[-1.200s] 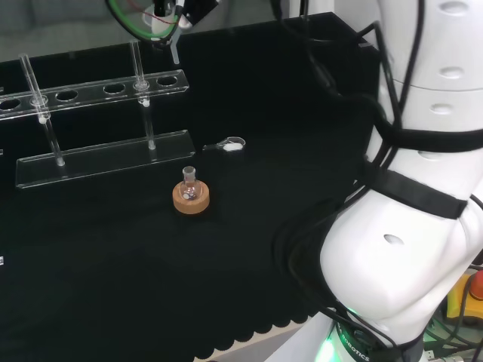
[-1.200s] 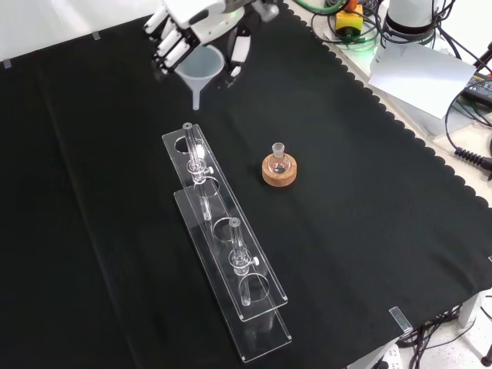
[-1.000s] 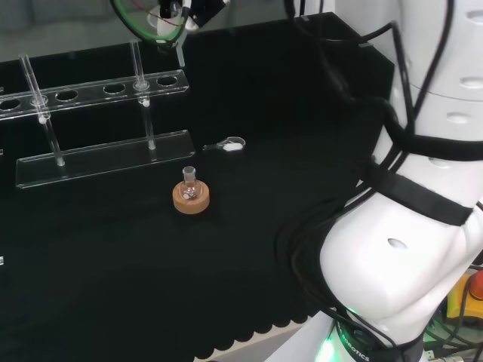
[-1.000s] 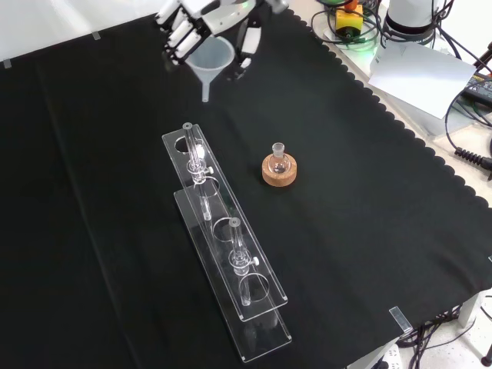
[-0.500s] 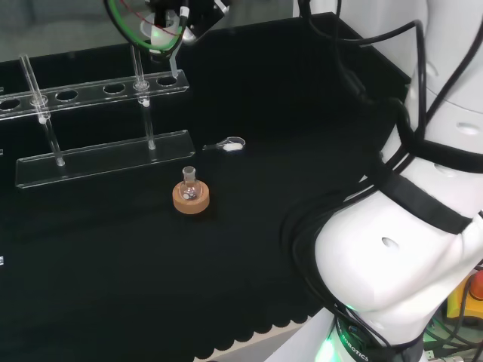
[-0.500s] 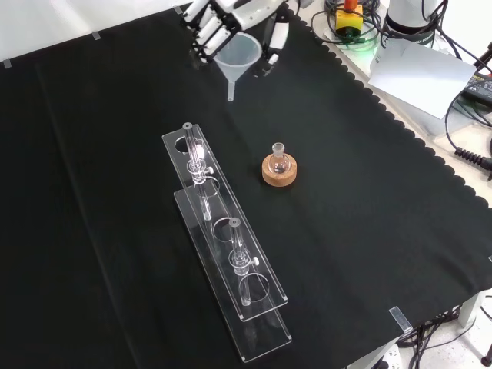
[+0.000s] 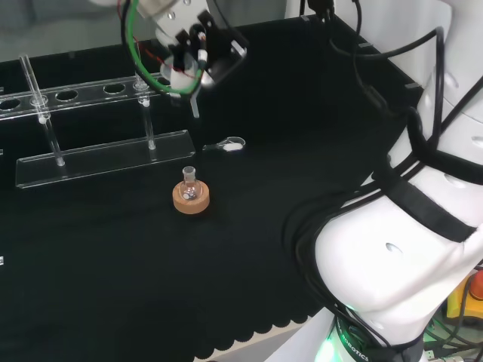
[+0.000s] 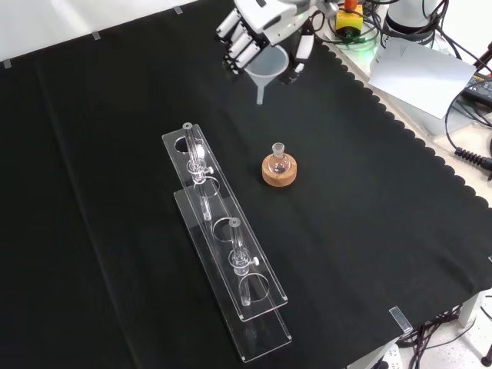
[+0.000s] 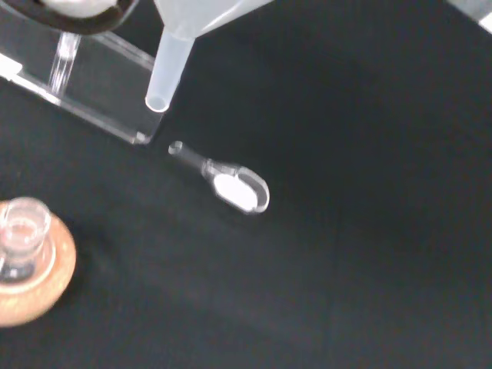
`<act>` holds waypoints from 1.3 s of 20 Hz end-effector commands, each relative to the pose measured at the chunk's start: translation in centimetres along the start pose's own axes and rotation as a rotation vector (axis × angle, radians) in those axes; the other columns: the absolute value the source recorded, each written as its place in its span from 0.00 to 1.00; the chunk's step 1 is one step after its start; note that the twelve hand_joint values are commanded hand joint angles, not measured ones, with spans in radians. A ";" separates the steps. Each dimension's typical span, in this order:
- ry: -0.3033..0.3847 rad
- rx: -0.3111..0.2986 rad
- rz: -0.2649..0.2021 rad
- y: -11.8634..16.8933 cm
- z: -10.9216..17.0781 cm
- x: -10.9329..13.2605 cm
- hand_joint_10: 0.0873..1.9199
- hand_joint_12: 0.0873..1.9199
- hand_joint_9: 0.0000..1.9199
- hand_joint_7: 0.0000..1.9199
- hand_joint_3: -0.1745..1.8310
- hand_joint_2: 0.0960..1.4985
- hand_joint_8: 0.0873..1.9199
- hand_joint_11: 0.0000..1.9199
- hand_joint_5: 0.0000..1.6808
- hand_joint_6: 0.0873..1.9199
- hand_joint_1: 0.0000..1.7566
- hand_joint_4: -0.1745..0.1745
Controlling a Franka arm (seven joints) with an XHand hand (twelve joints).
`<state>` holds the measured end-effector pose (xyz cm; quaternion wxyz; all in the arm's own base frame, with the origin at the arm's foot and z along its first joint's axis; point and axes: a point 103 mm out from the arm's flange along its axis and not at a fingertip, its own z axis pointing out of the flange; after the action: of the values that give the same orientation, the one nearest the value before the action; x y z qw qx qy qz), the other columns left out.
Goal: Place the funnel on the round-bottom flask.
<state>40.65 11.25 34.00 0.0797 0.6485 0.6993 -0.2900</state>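
A small clear round-bottom flask (image 7: pixel 189 181) stands upright on a cork ring (image 7: pixel 190 200) in the middle of the black cloth; the front view has the flask (image 8: pixel 278 154) on its ring (image 8: pixel 278 172) too. The hand (image 8: pixel 265 21) hangs in the air, fingers and thumb curled round a translucent funnel (image 8: pixel 267 66) whose stem points down. In the head view the hand (image 7: pixel 195 47) and funnel (image 7: pixel 189 78) are above and beyond the flask, well apart from it. The wrist view looks past the funnel stem (image 9: pixel 167 73) at the flask (image 9: pixel 19 231) off to one side.
A clear test-tube rack (image 7: pixel 98 121) with two tubes stands left of the flask in the head view, and it is the long rack (image 8: pixel 223 238) in the front view. A small clear scoop holding white powder (image 7: pixel 230 145) lies on the cloth below the funnel (image 9: pixel 231 184).
The hand with the funnel has travelled right in the front view and come nearer and lower in the head view, closing on the flask. Flask, rack and scoop have stayed put.
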 end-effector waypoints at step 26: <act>0.094 0.022 -0.020 1.0 7.8 6.2 0.21 0.64 0.52 0.38 0.42 0.46 0.30 0.30 0.46 0.28 0.49 0.43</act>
<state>38.59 12.72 24.74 0.0417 0.6549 0.7059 -0.2665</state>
